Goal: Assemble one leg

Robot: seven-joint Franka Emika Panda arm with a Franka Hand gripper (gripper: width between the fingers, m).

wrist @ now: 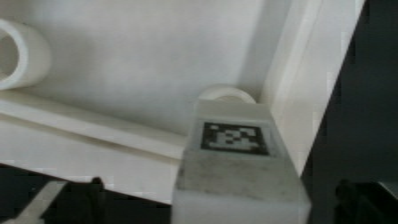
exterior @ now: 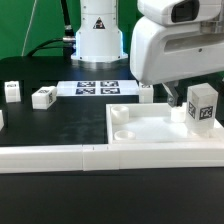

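Observation:
The leg (exterior: 201, 105), a small white peg with square tags, stands slightly tilted on the near right corner of the large white panel (exterior: 150, 130) on the exterior view's right. In the wrist view the leg (wrist: 233, 150) fills the middle, its end over a round corner hole. My gripper (exterior: 188, 99) hangs right over it. In the wrist view the gripper (wrist: 217, 205) is open, its dark fingertips (wrist: 79, 200) standing apart from the leg's sides with gaps on both sides. Four more legs lie on the table: three at the left (exterior: 12, 91) (exterior: 42, 97) and one behind the panel (exterior: 145, 92).
The marker board (exterior: 97, 88) lies at the back centre in front of the arm's base (exterior: 98, 35). A long white rail (exterior: 100, 157) runs across the front. The panel has another round hole (wrist: 15, 55) and a raised rim (wrist: 302, 60).

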